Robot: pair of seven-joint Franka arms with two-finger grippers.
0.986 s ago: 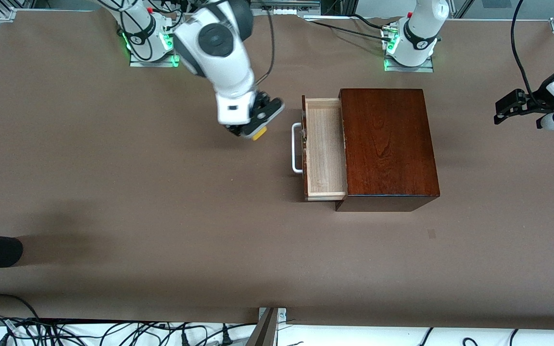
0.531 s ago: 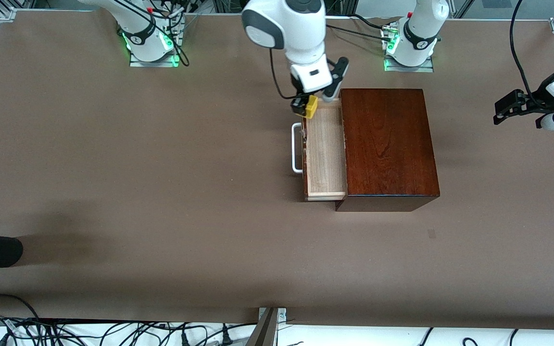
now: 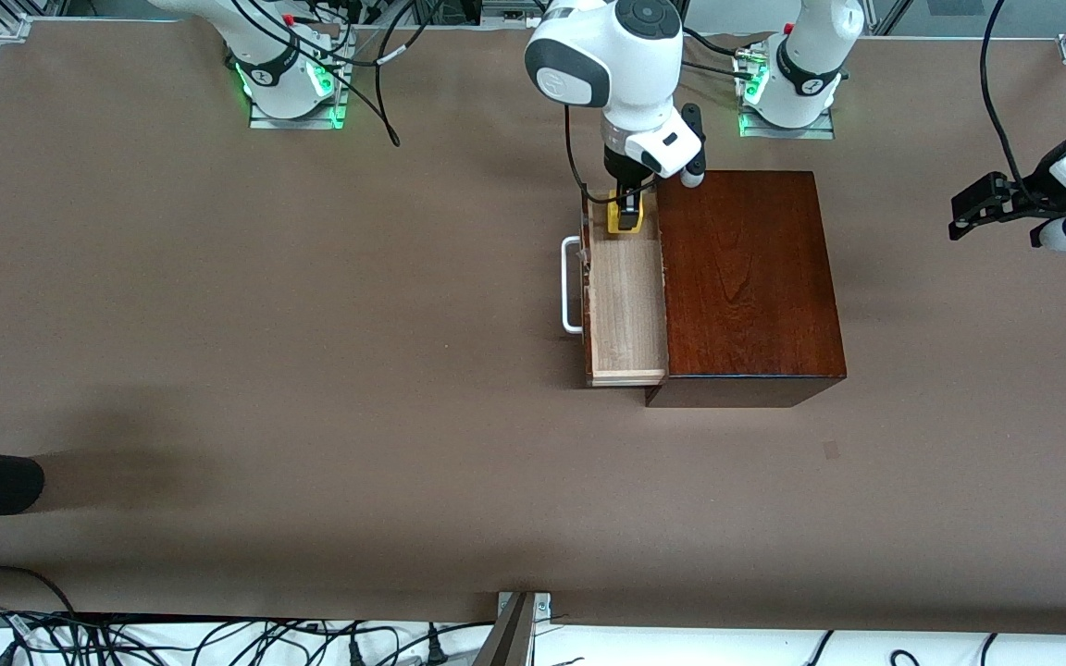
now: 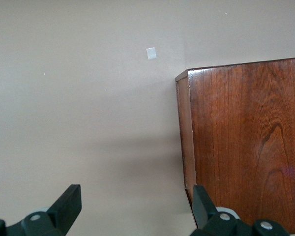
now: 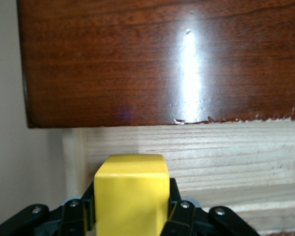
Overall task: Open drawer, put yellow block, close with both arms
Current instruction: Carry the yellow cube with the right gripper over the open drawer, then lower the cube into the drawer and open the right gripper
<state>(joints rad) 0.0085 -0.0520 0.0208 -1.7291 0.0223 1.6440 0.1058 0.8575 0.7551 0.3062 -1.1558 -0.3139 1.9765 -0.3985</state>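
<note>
I see a bright yellow block [image 3: 625, 215], pale grained drawer [image 3: 626, 314], glossy reddish-brown box [image 3: 746, 277], brown table [image 3: 265, 324]

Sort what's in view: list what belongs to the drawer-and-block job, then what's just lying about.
Job:
- drawer, pulled open from its box
- yellow block, held over the drawer's end farthest from the front camera
- right gripper, shut on the block
- left gripper, open, waiting beside the box at the left arm's end

Lying about:
- pale tape scrap on the table
- cables at the table's near edge
</note>
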